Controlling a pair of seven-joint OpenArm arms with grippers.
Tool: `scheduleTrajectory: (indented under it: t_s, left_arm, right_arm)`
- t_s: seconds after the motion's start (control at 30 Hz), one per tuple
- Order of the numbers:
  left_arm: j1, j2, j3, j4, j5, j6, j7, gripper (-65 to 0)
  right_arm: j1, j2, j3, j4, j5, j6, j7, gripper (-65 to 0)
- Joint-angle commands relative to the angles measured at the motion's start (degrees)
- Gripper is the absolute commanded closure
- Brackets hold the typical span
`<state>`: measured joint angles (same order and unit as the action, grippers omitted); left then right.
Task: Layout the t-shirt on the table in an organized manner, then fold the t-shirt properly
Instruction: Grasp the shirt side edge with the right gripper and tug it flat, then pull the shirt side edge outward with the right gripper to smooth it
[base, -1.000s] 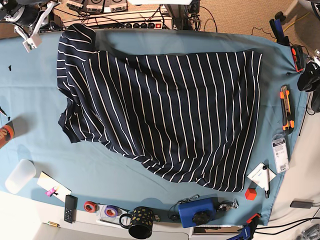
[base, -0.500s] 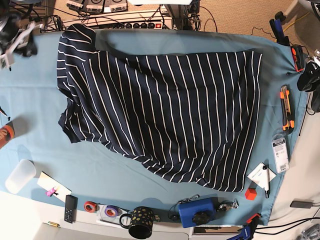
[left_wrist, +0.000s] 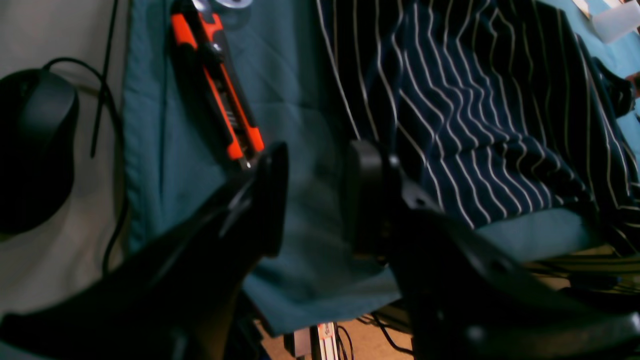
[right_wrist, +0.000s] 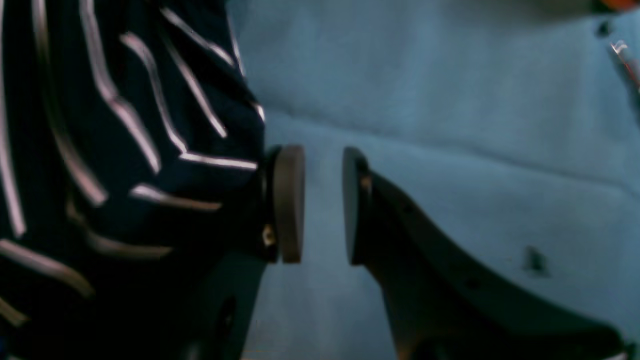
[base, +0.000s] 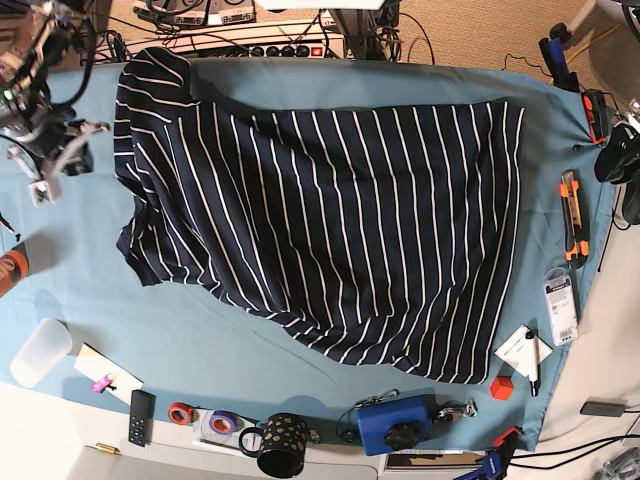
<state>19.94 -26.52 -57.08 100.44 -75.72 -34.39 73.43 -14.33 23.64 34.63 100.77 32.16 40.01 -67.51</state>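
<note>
Navy striped shirt (base: 330, 220) spread over the middle of a teal-covered desk (base: 90, 260), lying crosswise, hem straight along the base view's right side, one sleeve bunched at the top left corner, lower left part rumpled and uneven. Right gripper (right_wrist: 322, 202) high over bare teal cloth just beside the shirt's left edge, jaws parted with a narrow gap, nothing between them; one finger (right_wrist: 290, 202) over the fabric edge in the wrist view, not touching it. Same gripper (base: 45, 165) at the far left of the base view, near the sleeve. Left gripper (left_wrist: 315, 200) off the desk's right edge, jaws parted and empty, bare teal cloth showing in the gap, shirt hem just beyond one finger. Orange-and-black utility knife (left_wrist: 220, 95) on the cloth near that gripper. Clutter along the near edge: blue box (base: 395, 422), dotted black mug (base: 280, 443), tape rolls (base: 200, 417).
</note>
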Motion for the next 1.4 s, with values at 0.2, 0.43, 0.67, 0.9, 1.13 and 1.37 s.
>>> scheduleTrajectory:
  t_s: [0.2,0.43,0.67,0.9,1.13,1.37]
  left_arm:
    - [-0.1,-1.2,-0.4,0.8,-1.5,-0.2,-1.5,-21.1]
    - [-0.1,-1.2,-0.4,0.8,-1.5,-0.2,-2.0,-21.1]
    - [-0.1,-1.2,-0.4,0.8,-1.5,-0.2,-2.8,-21.1]
    - [-0.1,-1.2,-0.4,0.8,-1.5,-0.2,-3.0,-21.1]
    - [-0.1,-1.2,-0.4,0.8,-1.5,-0.2,-2.9,-21.1]
    - [-0.1,-1.2,-0.4,0.8,-1.4,-0.2,-3.0,-21.1]
  right_arm:
    - [7.0,1.3,-7.0,-9.1,-0.1,0.0,1.1,-14.1]
    - [7.5,1.3,-12.2,-12.5,-4.7,-0.2,-1.6,-5.4]
    - [6.5,1.3,-10.4,-10.4,-1.2,-2.5,-9.6,0.0]
    - [-3.6,1.3,1.6,0.2,13.5,0.0,-12.5,0.0]
    - [-15.6,1.3,14.9,6.0,25.7,0.0,-12.5,0.0]
    - [-25.6,-0.2,21.0,6.1,28.9,0.0,-12.5,0.0]
